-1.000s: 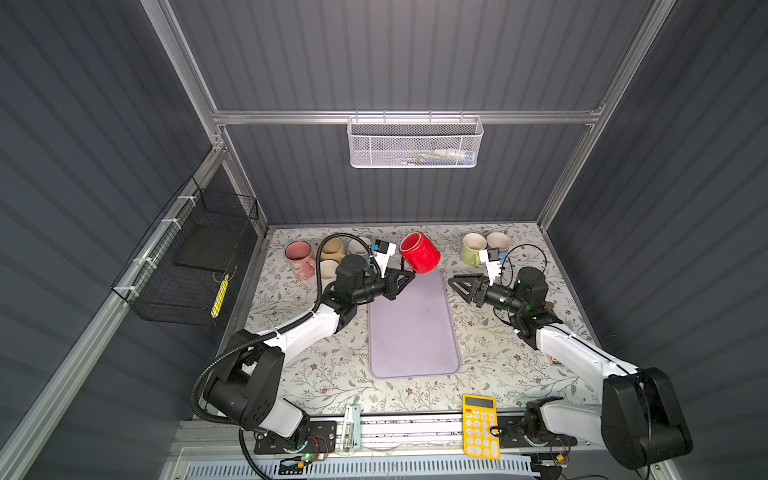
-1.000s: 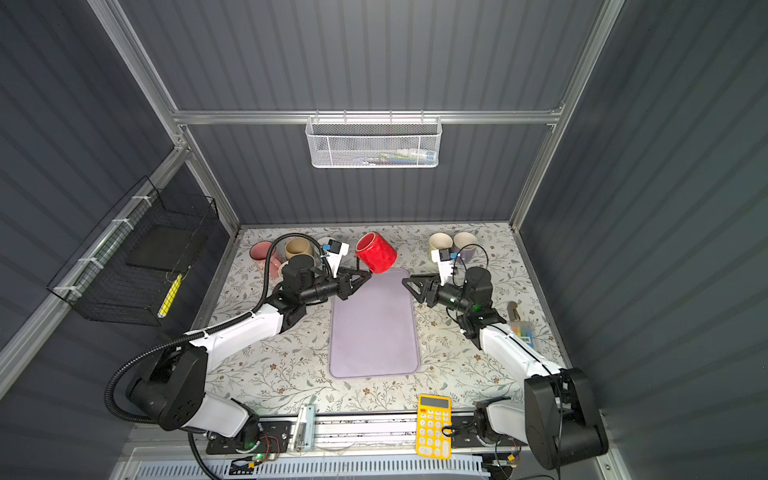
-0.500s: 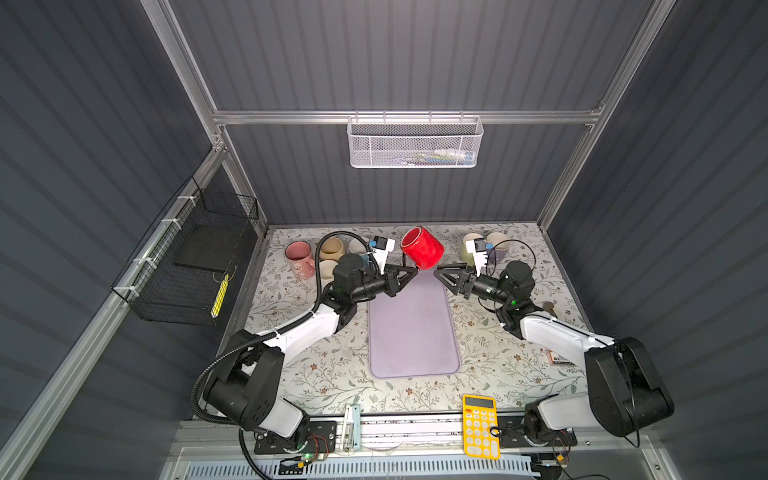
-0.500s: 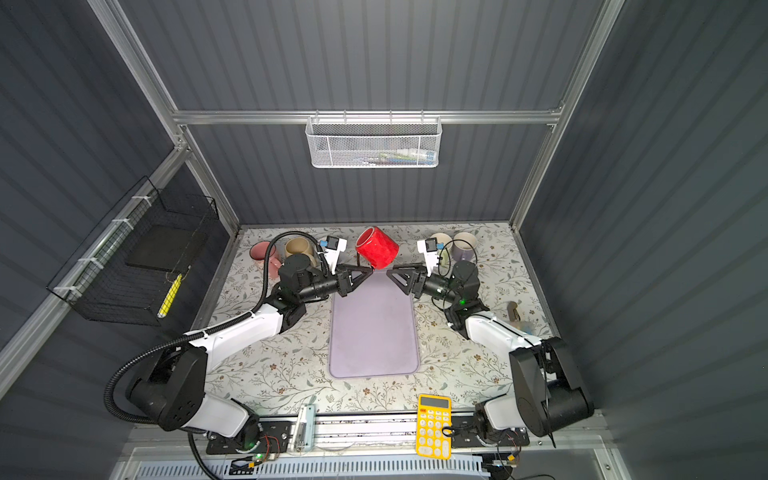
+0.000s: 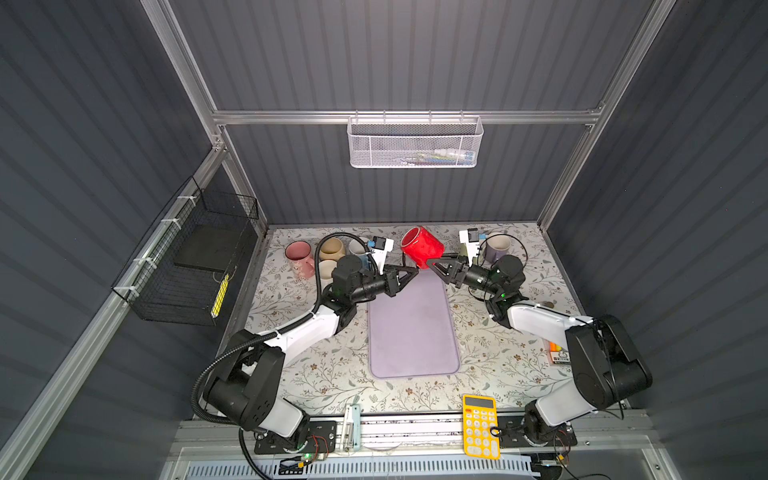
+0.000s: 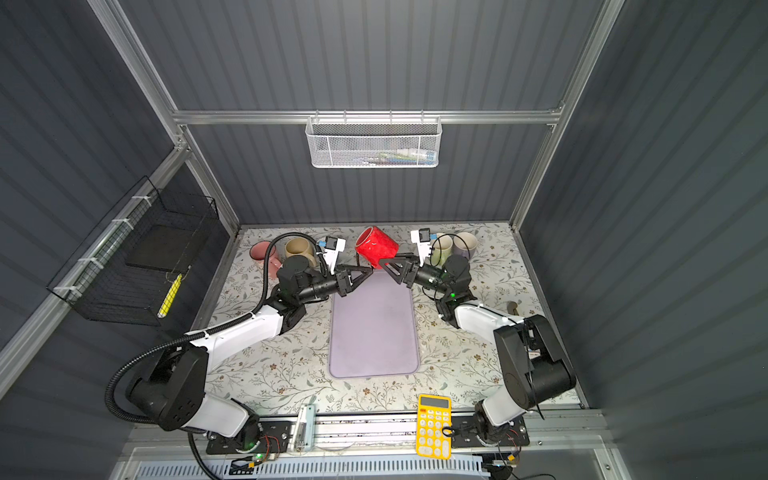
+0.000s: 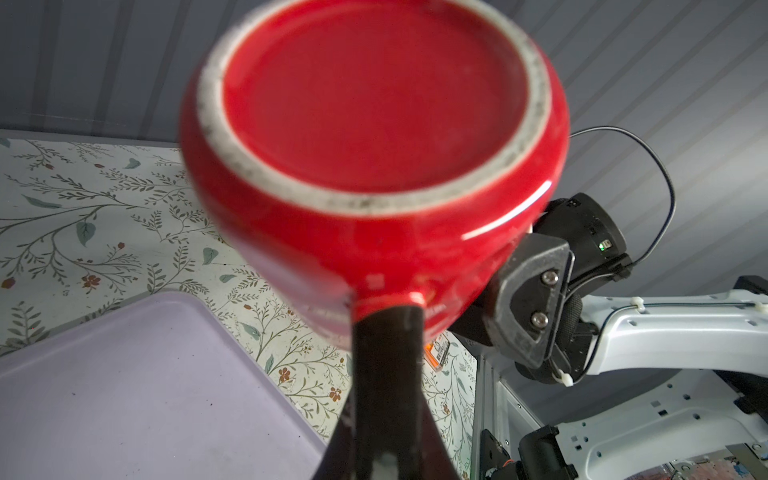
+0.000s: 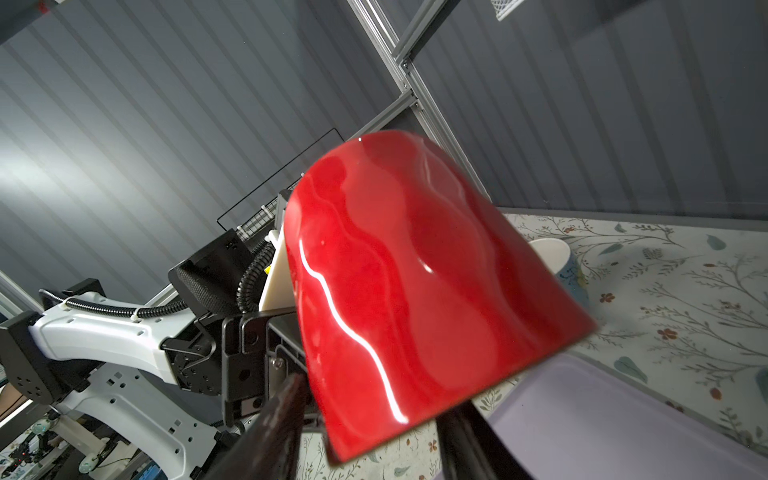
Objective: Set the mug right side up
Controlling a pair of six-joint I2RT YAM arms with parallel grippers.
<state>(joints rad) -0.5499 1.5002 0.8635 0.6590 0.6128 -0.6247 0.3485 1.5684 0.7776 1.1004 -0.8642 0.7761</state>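
**Red mug held aloft between two grippers**

The red mug (image 5: 420, 248) hangs clear of the table (image 5: 332, 365), over the 12 o'clock end of the purple mat (image 5: 413, 332). In both top views it is tilted, with its base toward 10 o'clock. The left gripper (image 5: 412, 271) reaches in from 8 o'clock, clamped tight on the handle (image 7: 390, 300); the left wrist view shows the mug's base. The right gripper (image 5: 435, 268) comes from 4 o'clock, its jaws spread to either side of the mug's body. I cannot tell whether they press on it, because the near edge is blurred.
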